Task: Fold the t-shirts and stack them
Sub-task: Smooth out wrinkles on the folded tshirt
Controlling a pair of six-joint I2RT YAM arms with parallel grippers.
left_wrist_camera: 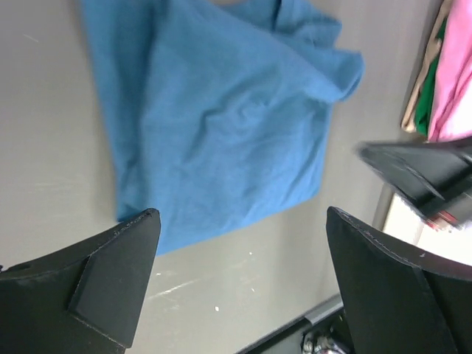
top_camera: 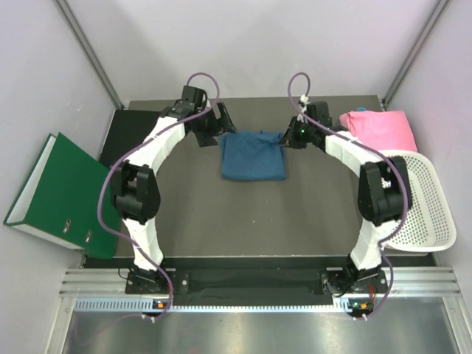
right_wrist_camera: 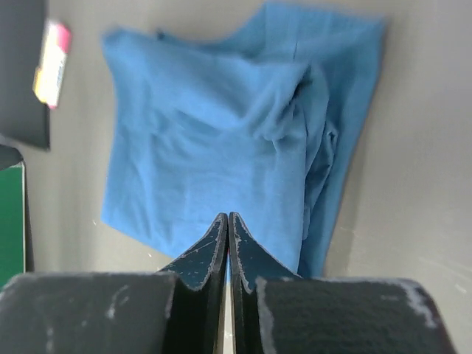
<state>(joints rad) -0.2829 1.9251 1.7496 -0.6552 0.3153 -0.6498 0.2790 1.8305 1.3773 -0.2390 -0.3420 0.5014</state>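
Note:
The dark teal-blue t-shirt (top_camera: pixel 252 156) lies folded into a rough square on the grey table, towards the back middle. It fills the left wrist view (left_wrist_camera: pixel 221 125) and the right wrist view (right_wrist_camera: pixel 221 140), creased along one side. The pink t-shirt (top_camera: pixel 380 129) lies bunched at the back right and shows at the edge of the left wrist view (left_wrist_camera: pixel 453 81). My left gripper (top_camera: pixel 223 120) is open and empty just off the blue shirt's back left corner, above bare table (left_wrist_camera: pixel 243 221). My right gripper (top_camera: pixel 289 137) is shut at the shirt's back right corner, its tips over the cloth (right_wrist_camera: pixel 227 217); no cloth shows between them.
A white mesh basket (top_camera: pixel 420 199) hangs over the table's right edge beside the right arm. A green binder (top_camera: pixel 63 193) leans off the table's left side. The table's black front rail (top_camera: pixel 258 262) runs between the arm bases. Grey walls close in on three sides.

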